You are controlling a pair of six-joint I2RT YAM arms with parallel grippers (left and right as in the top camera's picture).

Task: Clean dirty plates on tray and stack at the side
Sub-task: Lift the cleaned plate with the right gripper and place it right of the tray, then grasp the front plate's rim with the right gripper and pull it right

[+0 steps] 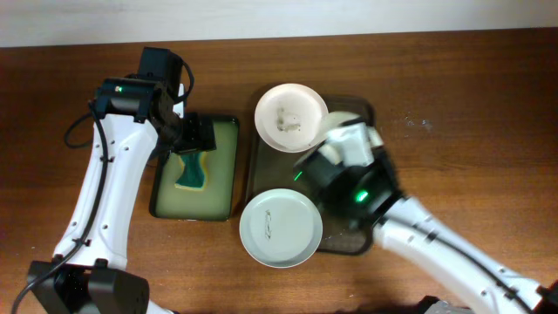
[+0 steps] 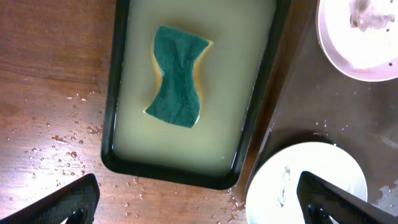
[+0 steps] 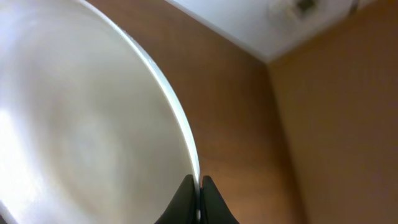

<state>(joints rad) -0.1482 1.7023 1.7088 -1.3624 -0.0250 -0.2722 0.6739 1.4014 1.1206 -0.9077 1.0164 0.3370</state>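
Note:
The dark brown tray (image 1: 260, 174) holds a white plate with brownish smears (image 1: 290, 116) at its far end and a white plate with a small grey smear (image 1: 281, 227) at its near end. Both also show in the left wrist view, the far plate (image 2: 367, 43) and the near plate (image 2: 298, 180), on the tray (image 2: 311, 112). My right gripper (image 3: 199, 186) is shut on the rim of a third white plate (image 3: 81, 124), tilted up on edge; overhead only part of this plate (image 1: 342, 119) shows beside the arm. My left gripper (image 2: 199, 205) is open and empty above the table.
A smaller black-rimmed tray (image 1: 155, 205) of pale yellowish liquid with a teal sponge (image 1: 190, 170) sits left of the brown tray; it also fills the left wrist view (image 2: 112, 93) with the sponge (image 2: 178, 78). Water drops lie on the wood near it.

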